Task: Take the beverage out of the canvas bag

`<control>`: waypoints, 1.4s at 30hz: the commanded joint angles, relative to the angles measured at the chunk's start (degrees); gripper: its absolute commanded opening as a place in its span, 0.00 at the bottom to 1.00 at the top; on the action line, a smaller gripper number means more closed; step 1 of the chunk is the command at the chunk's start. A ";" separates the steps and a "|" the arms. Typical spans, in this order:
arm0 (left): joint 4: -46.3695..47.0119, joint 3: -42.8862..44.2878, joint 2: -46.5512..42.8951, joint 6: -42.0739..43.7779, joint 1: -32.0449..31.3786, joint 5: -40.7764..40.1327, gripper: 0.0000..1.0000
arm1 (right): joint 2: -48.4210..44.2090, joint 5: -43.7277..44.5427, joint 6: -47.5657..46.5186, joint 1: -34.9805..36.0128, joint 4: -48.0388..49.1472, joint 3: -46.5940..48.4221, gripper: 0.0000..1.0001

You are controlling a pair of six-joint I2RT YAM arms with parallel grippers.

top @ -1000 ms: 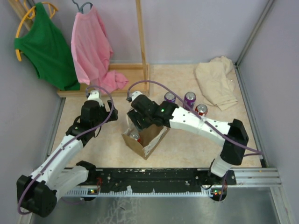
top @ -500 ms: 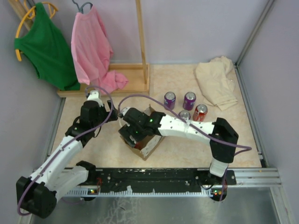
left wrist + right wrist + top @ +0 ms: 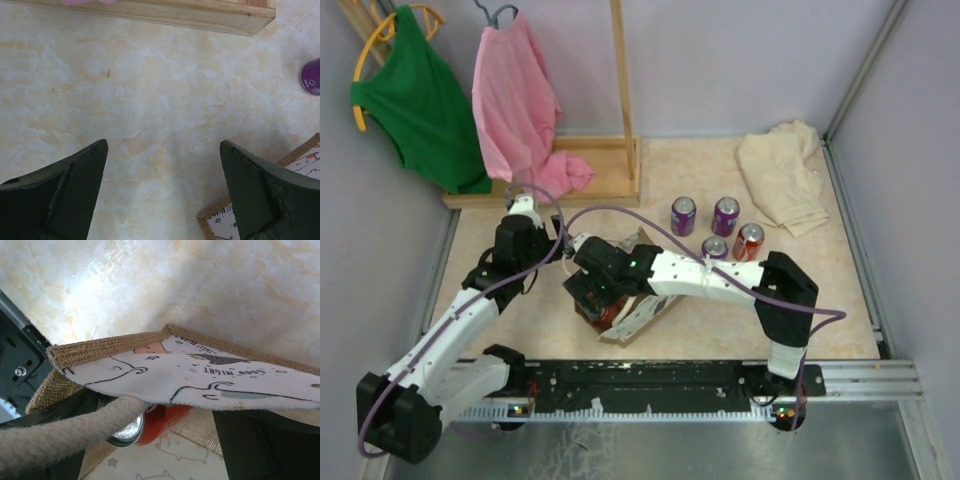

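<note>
The left gripper (image 3: 163,150) hung over bare table (image 3: 150,85), its jaws spread wide with nothing between them. Just to its right sat the canvas bag (image 3: 648,314), near the middle of the table. One red beverage can (image 3: 167,419) lay on its side inside it, silver top towards a pale rope handle (image 3: 60,437). The right gripper (image 3: 150,415) reached into the bag's mouth, its fingers (image 3: 255,440) well apart on either side of the can and not closed on it. Further right, outside the bag, four cans stood close together: three purple cans (image 3: 683,213) and a red can (image 3: 750,240).
</note>
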 commanded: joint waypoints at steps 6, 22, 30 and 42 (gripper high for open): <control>0.88 0.80 0.42 -0.58 -0.20 0.94 1.00 | -2.03 10.12 -0.99 -1.51 -6.58 0.43 0.90; 0.27 1.04 0.45 -0.69 -0.19 0.42 1.00 | -10.44 2.14 -0.89 -6.35 -5.16 -0.93 0.89; 0.67 0.72 1.31 -0.73 -0.16 1.02 1.00 | -9.11 -1.57 -0.96 -5.90 -5.98 -1.22 0.92; 1.64 1.09 2.47 -0.79 -0.22 1.52 1.00 | -4.95 -2.95 -1.99 -4.07 -8.63 -1.62 0.99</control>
